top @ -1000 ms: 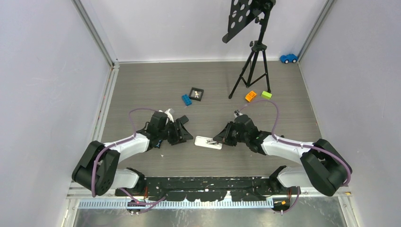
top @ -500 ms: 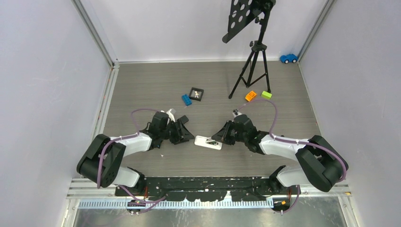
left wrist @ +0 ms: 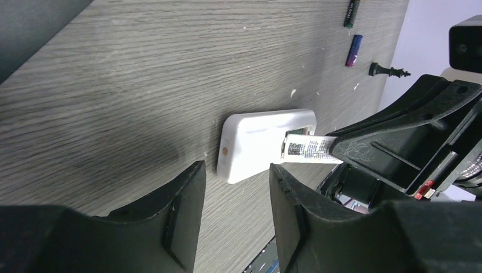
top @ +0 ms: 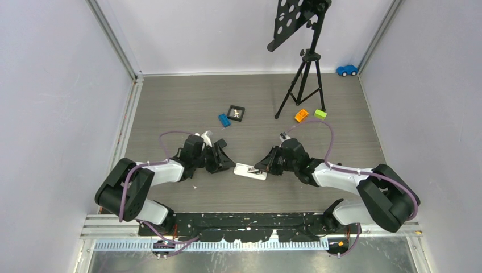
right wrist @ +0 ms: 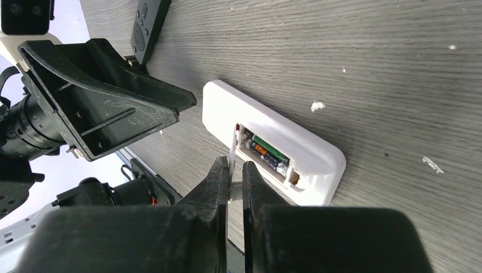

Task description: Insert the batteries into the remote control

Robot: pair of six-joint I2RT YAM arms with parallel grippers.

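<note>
Right wrist view shows your right claw (right wrist: 234, 170) pinching a thin white panel (right wrist: 233, 149) at the rim of the remote's (right wrist: 310, 149) uncovered bay, where two batteries (right wrist: 270, 152) lie side by side, while your left claw (left wrist: 236, 173) stands spread and empty just beside that remote on the surface (right wrist: 369, 51).

Grey wood-grain desk (top: 182, 96) carries: white remote (top: 250, 171) (battery bay open, facing up), greenish battery (left wrist: 352, 12), purple battery (left wrist: 353, 50), blue brick (top: 224, 119), tripod (top: 308, 57).
</note>
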